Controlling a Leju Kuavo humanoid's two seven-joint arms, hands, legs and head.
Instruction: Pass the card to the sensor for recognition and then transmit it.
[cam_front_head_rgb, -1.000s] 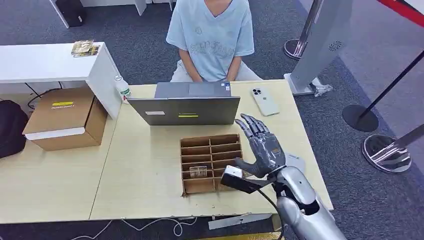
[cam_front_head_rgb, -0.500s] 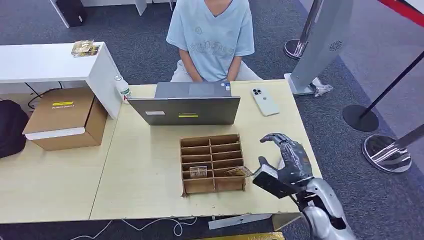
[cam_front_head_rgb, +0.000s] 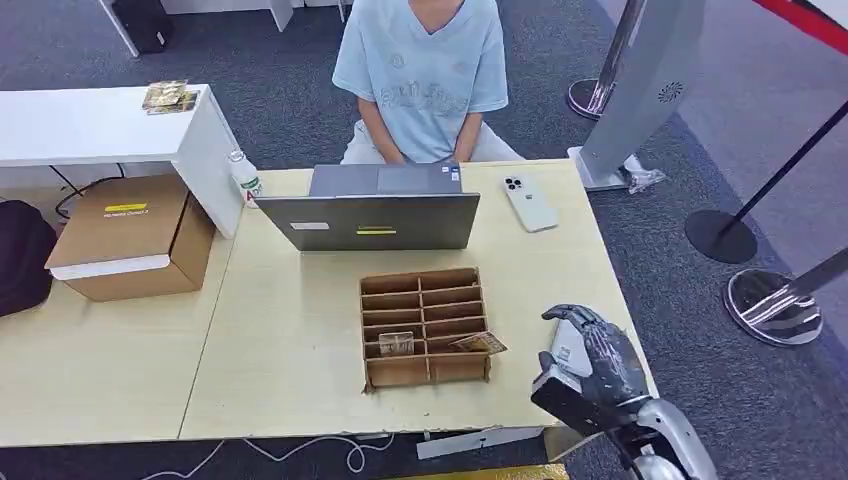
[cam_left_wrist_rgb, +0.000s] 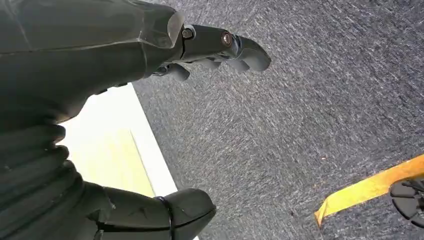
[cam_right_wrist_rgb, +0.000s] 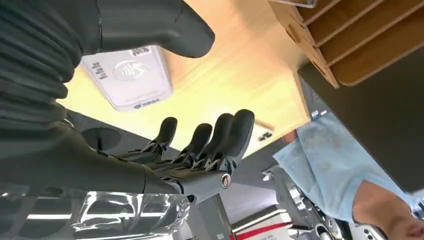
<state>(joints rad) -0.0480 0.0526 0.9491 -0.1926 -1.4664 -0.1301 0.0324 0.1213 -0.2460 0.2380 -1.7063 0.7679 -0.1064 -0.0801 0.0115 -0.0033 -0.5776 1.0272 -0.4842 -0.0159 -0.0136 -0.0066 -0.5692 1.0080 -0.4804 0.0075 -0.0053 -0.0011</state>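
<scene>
Pale wooden tabletop (cam_front_head_rgb: 290, 330), spread across the head view, carrying everything below. Seated behind its far edge, a person (cam_front_head_rgb: 420, 75) in a light blue shirt. Off to the left, a brown cardboard box (cam_front_head_rgb: 132, 235) on a lower surface beside a white desk (cam_front_head_rgb: 95, 125).

Near the far edge, a grey laptop (cam_front_head_rgb: 372, 212), open, its lid back turned this way. Just right of it, a white phone (cam_front_head_rgb: 530, 203) lying face down. Left of the laptop, a small bottle (cam_front_head_rgb: 243, 176) standing against the white desk.

In the middle, a cardboard divider tray (cam_front_head_rgb: 425, 326) with two columns of slots. Resting at its right edge in one of the nearer slots, tilted and sticking out over the rim, the card (cam_front_head_rgb: 480, 344). In a left slot, a small clear item, too small to identify.

At the tabletop's near right corner, the right hand (cam_front_head_rgb: 590, 360), fingers curled loosely and spread from the thumb, gripping nothing, hovering over the white sensor pad (cam_right_wrist_rgb: 127, 76); in the right wrist view the pad lies flat on the wood between thumb and fingers, apart from the tray. Card and right hand well apart.

Hanging over grey carpet, beside a pale tabletop edge, the left hand (cam_left_wrist_rgb: 150, 55), fingers (cam_left_wrist_rgb: 240, 50) bent but separated from the thumb, nothing in it.
</scene>
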